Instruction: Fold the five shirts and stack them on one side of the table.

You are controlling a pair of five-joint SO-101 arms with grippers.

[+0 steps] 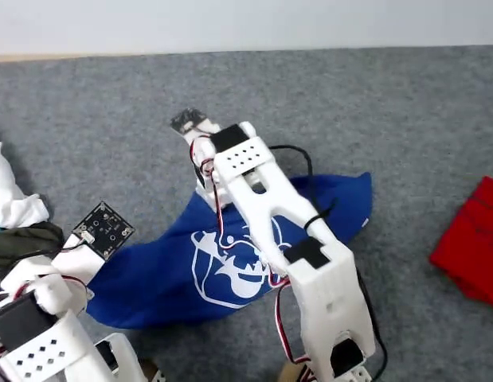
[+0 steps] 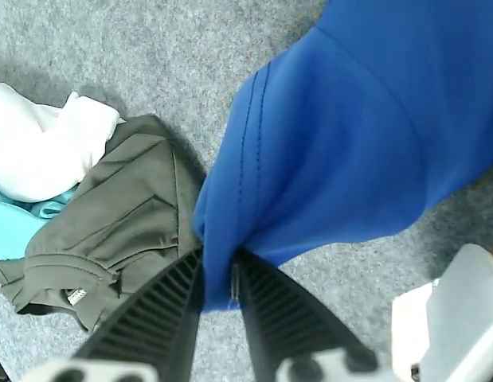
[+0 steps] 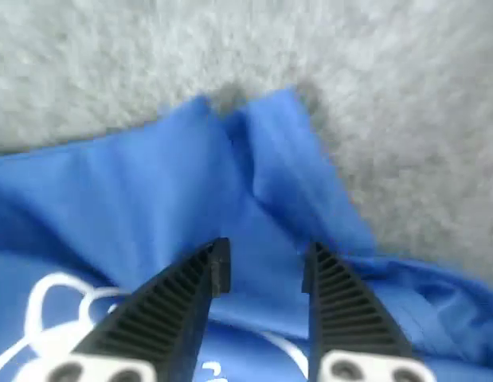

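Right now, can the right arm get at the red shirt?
Probably yes: the right gripper hangs open over the blue shirt, holding nothing, and bare table lies between it and the red shirt.

Bright, even overhead light; soft, short shadows under the blue shirt [image 1: 150, 278].

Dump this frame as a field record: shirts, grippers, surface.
blue shirt: mid-table, unfolded, white print up
left gripper: shut on the blue shirt's hem
right gripper: open, just above the blue shirt near its edge
red shirt: apart at the side away from the heap, looks folded
white shirt, dark shirt, light blue shirt: crumpled heap beside the left gripper
table: grey carpet-like cover
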